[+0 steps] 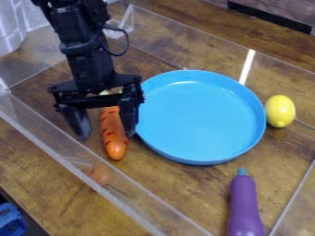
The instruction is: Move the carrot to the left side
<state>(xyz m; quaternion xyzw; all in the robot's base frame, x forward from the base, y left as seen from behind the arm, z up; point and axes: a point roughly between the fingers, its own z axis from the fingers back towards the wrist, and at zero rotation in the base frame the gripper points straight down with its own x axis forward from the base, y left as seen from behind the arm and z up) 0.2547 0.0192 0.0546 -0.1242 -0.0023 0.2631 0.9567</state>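
Note:
The small orange carrot (113,136) lies on the wooden table just left of the blue plate (204,115), its green top pointing away from the camera and partly hidden by the gripper. My black gripper (103,124) points down over the carrot's upper half. Its fingers stand open, one (79,123) to the carrot's left and the other (129,121) to its right, against the plate's rim. I cannot tell whether the fingers touch the carrot.
A yellow lemon (281,111) sits right of the plate. A purple eggplant (245,206) lies at the front right. A clear plastic wall (74,152) runs along the front left, close to the carrot, with another behind the arm.

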